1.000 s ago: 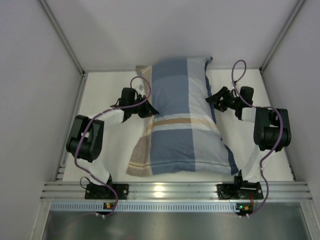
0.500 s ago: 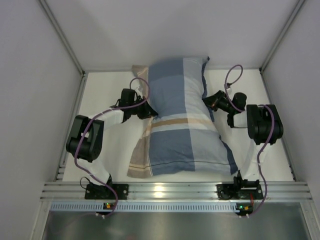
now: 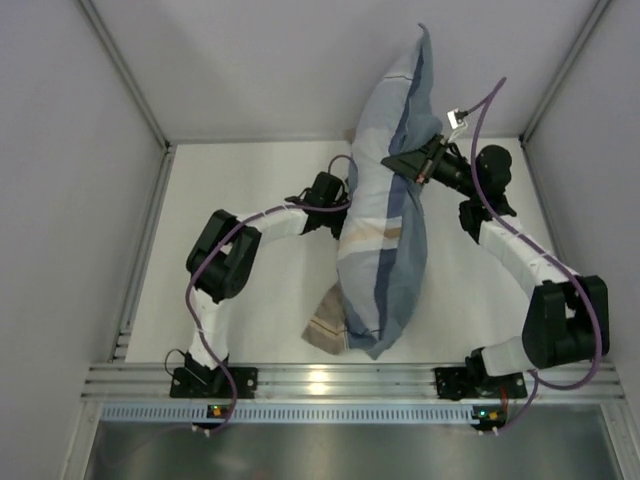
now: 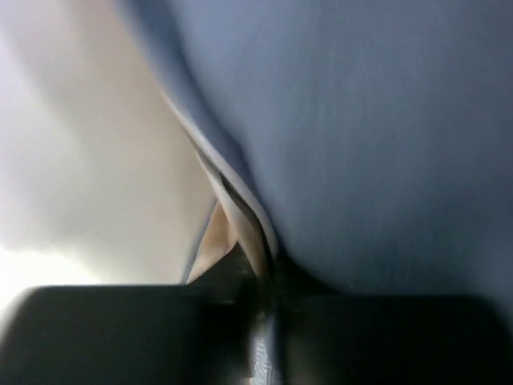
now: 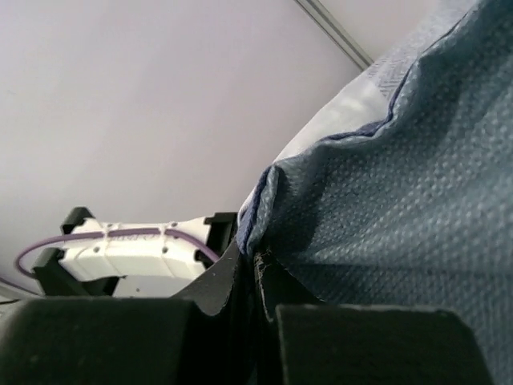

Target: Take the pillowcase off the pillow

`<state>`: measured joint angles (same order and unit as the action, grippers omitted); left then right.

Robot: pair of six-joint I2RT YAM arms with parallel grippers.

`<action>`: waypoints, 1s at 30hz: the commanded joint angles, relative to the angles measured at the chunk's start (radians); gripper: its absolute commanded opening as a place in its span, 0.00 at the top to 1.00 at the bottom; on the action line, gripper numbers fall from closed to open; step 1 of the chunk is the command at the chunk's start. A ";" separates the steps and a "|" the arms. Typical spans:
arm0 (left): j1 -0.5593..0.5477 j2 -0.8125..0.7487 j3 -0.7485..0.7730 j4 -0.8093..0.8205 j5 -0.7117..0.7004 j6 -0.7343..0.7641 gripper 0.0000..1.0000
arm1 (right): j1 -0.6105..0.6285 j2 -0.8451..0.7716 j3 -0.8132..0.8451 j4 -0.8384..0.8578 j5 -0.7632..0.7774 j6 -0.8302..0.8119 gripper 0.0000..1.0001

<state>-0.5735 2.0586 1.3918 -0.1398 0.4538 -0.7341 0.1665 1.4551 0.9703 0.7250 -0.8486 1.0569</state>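
Pinching pillowcase (image 3: 385, 260) both sides: left claw (image 3: 345, 205) & right claw (image 3: 412, 163) clamped on cloth, bundle upright.

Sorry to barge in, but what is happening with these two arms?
The right arm is holding the striped pillowcase up above the table, so it hangs nearly upright, lower end near the front edge. The left fingers are shut on its left side and the right fingers on its dark edging higher up. The pillow itself does not show; the case looks full.
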 commanded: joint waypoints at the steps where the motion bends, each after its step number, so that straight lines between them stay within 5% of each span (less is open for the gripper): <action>1: -0.061 0.011 0.067 -0.007 -0.035 -0.025 0.78 | 0.129 -0.085 0.204 -0.470 0.089 -0.288 1.00; 3: -0.063 -0.076 -0.006 0.002 -0.134 -0.060 0.49 | 0.195 -0.073 0.264 -0.586 0.175 -0.384 1.00; 4: -0.058 -0.119 -0.113 0.012 -0.165 -0.067 0.17 | 0.209 -0.047 0.306 -0.643 0.189 -0.400 1.00; 5: -0.043 -0.156 -0.169 0.023 -0.191 -0.079 0.01 | 0.220 -0.030 0.317 -0.662 0.198 -0.409 1.00; 10: -0.005 -0.432 -0.449 -0.102 -0.402 -0.100 0.01 | 0.306 0.068 0.373 -0.762 0.310 -0.497 1.00; 15: -0.005 -0.691 -0.542 -0.280 -0.602 -0.119 0.01 | 0.389 0.172 0.436 -0.811 0.394 -0.575 1.00; 16: -0.005 -0.716 -0.542 -0.347 -0.621 -0.101 0.01 | 0.399 0.201 0.445 -0.831 0.411 -0.596 0.93; 17: -0.005 -0.735 -0.539 -0.389 -0.670 -0.093 0.01 | 0.409 0.217 0.456 -0.854 0.449 -0.619 0.74; 18: -0.003 -0.768 -0.524 -0.436 -0.706 -0.093 0.01 | 0.422 0.228 0.464 -0.895 0.479 -0.650 0.34; 20: -0.003 -0.811 -0.511 -0.550 -0.812 -0.102 0.01 | 0.435 0.223 0.449 -0.911 0.569 -0.695 0.02; 27: -0.005 -1.015 -0.409 -0.710 -1.088 -0.110 0.01 | 0.416 0.062 0.407 -0.967 0.652 -0.742 0.01; 30: -0.005 -0.997 -0.314 -0.716 -1.060 -0.051 0.01 | 0.392 -0.024 0.413 -1.019 0.695 -0.744 0.01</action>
<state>-0.5755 1.0622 0.9855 -0.7998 -0.5182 -0.8310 0.5850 1.5623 1.3613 -0.2501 -0.2310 0.3531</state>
